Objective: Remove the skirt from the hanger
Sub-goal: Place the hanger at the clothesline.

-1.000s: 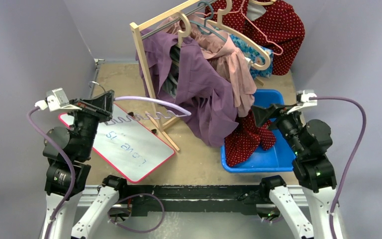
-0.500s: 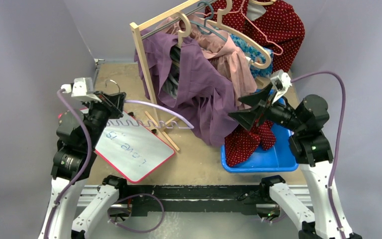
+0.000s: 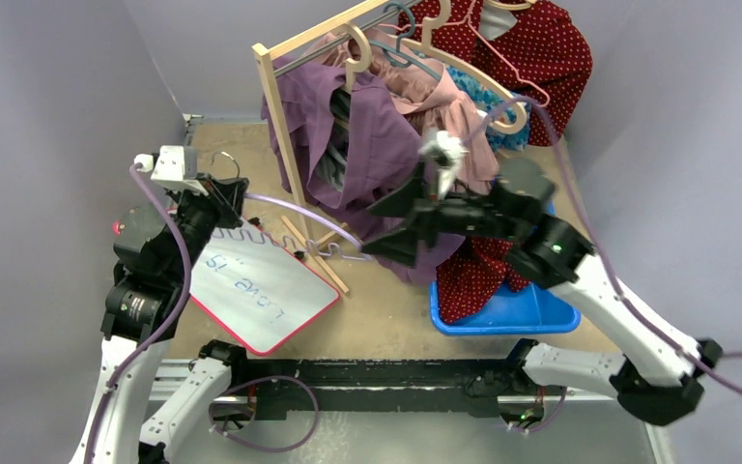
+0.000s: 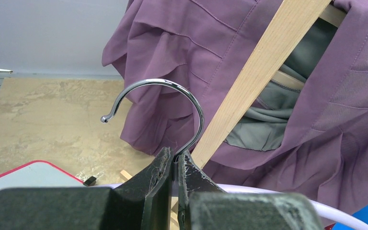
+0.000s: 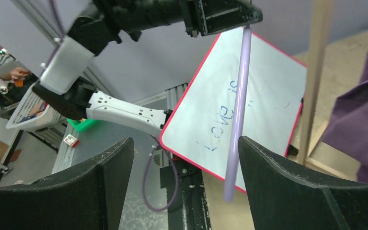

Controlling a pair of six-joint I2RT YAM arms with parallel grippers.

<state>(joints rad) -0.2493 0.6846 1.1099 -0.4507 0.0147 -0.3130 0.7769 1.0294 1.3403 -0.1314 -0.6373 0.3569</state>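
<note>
Behind the hanger (image 5: pixel 238 110) stand rack post (image 4: pixel 254 81) and purple garment (image 4: pixel 172 43).

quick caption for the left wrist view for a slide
Left gripper shut on the hanger's hook, with a purple garment and a wooden rack post behind.

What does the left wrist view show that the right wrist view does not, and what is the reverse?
Only the left wrist view: the hanger's metal hook pinched in the shut left claw, and grey cloth under the purple garment. Only the right wrist view: the open right claw, the writing on the whiteboard, and the left arm seen from outside. Both: the wooden rack post, the purple garment and the lavender hanger arm.
</note>
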